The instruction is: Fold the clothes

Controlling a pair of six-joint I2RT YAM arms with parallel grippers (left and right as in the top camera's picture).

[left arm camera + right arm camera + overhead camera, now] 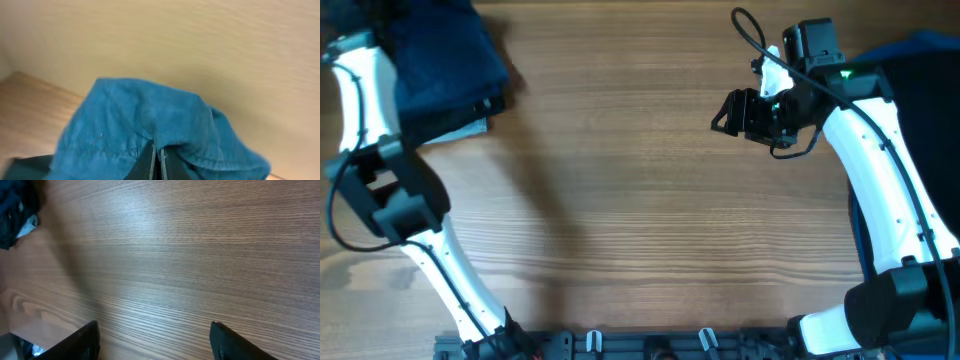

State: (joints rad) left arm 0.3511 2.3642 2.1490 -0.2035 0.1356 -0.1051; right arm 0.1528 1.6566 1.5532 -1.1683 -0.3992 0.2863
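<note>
At top-left, L fingers [146,165] pinch blue garment [150,117], mostly cut off.

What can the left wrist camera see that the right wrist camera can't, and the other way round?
Only the left wrist view: a blue cloth up close, bunched where the left end effector pinches it shut. Only the right wrist view: the right end effector spread open over a wide stretch of wooden table, with dark clothes in the picture's top left corner. Both: some wooden table and the camera's own fingers at the bottom edge.
</note>
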